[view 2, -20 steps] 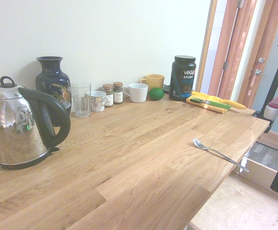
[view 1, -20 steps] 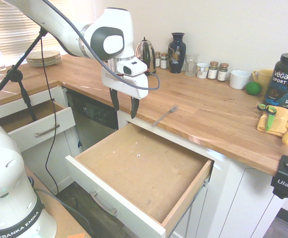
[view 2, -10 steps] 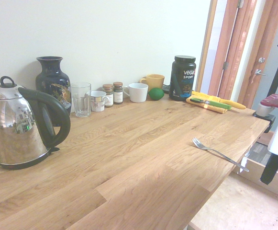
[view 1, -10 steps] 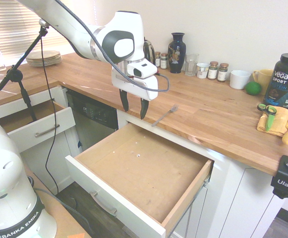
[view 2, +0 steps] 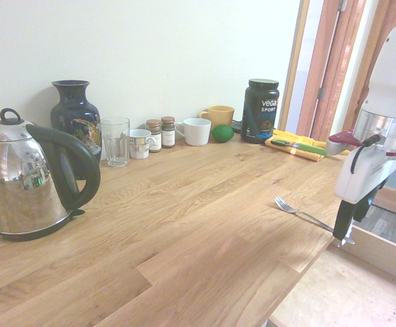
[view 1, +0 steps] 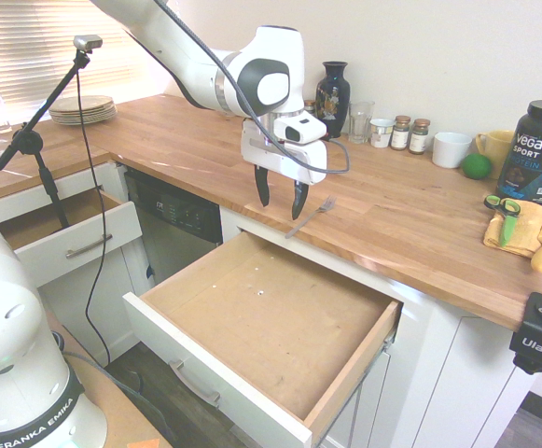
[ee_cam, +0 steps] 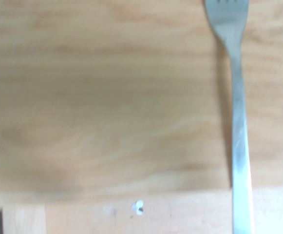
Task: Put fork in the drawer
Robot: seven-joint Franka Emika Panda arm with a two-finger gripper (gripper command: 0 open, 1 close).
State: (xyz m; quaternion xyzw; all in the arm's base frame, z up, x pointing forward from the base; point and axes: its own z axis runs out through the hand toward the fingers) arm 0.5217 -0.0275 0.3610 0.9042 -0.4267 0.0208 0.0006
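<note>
Fingers (view 1: pixel 299 201) spread above fork (view 1: pixel 312 217); open drawer (view 1: pixel 271 313) holds only small white bits (view 1: pixel 260 293).

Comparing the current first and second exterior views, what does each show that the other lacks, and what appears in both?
Only the first exterior view: the stack of plates, the smaller open drawer and the large drawer's bar handle.

Only the second: the kettle's body and black handle.

Both: the fork on the wooden countertop, the open gripper, the dark blue vase, the Vega Sport tub and the yellow mug.
</note>
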